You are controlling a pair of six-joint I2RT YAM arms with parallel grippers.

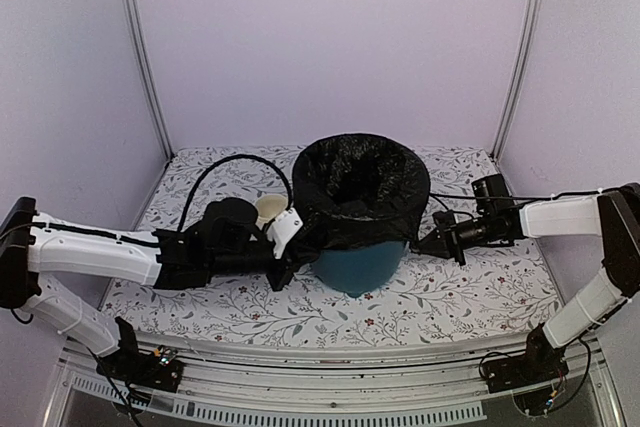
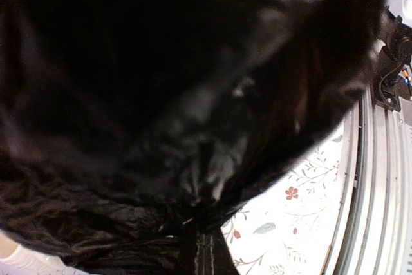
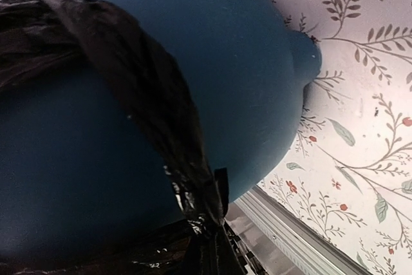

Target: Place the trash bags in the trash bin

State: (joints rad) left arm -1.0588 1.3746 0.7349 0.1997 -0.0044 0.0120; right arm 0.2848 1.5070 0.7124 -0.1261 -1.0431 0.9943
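I am clenching both claws on the hem of the trash bag [image 1: 355,192], which is lining the trash bin [image 1: 358,267] and hanging over its rim, left gripper [image 1: 287,265] at the bin's left flank, right gripper [image 1: 428,244] directly opposite.

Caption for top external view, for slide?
Left gripper and right gripper pinch the black trash bag draped over the teal bin; cream mug behind the left.

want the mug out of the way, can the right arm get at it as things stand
Probably not. The cream mug sits beyond the teal bin, beside the left arm; the bin blocks the straight path, and the right gripper looks shut on the black bag.
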